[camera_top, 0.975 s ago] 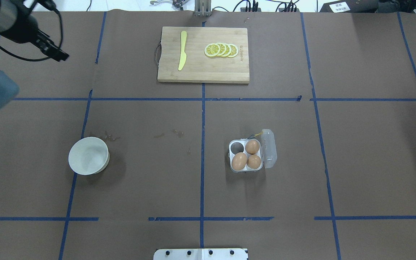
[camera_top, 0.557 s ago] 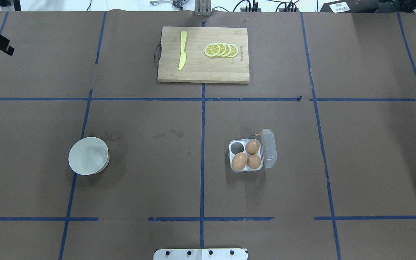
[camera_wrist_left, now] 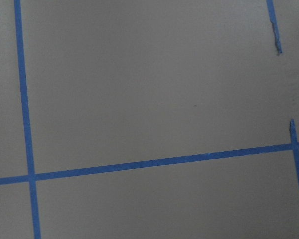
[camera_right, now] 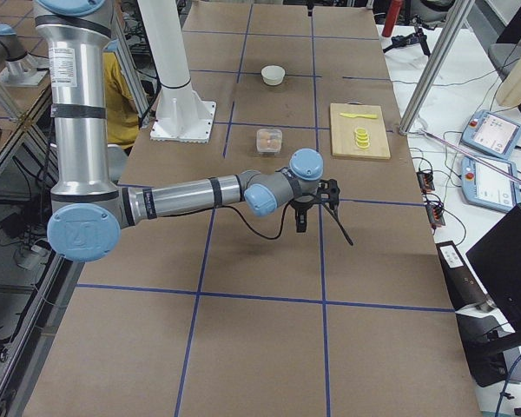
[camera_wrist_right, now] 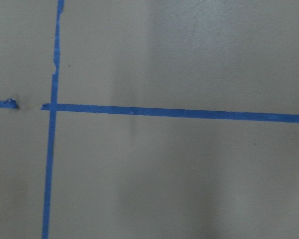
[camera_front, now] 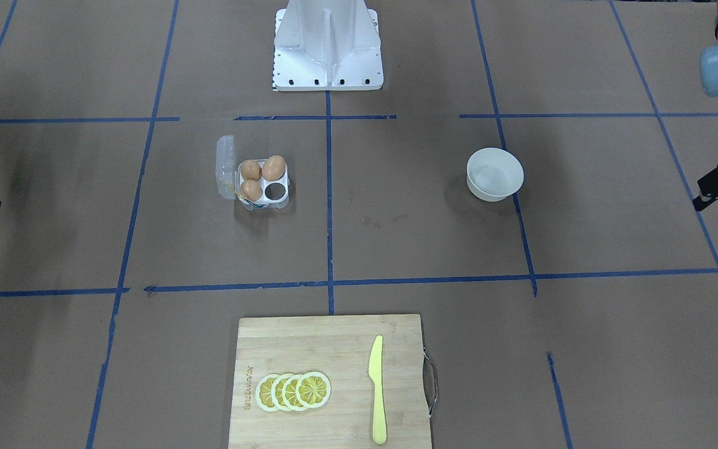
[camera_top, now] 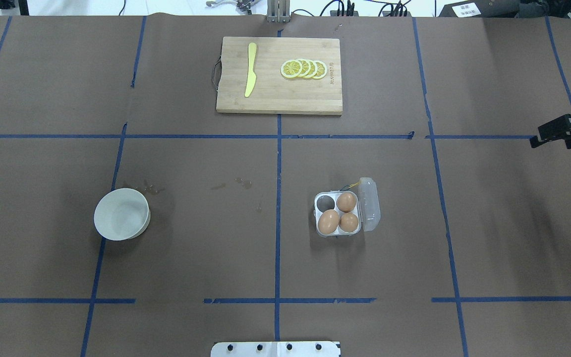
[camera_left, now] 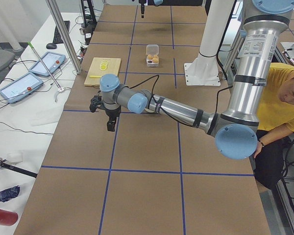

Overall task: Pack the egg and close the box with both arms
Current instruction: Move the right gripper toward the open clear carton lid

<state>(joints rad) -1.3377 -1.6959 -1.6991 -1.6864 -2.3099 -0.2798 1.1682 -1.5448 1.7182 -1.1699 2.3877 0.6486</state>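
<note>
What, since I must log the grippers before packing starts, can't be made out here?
- Left gripper: cut off by the front-facing view's right edge; open or shut unclear.
- Right gripper: cut off by the overhead view's right edge; open or shut unclear.
- Both wrist views: only brown paper and blue tape, no fingers.
- Box label: too small to read in any view.

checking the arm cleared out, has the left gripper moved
Yes. The left gripper swung leftward, away from the cutting board, nearly out of the overhead view.
</note>
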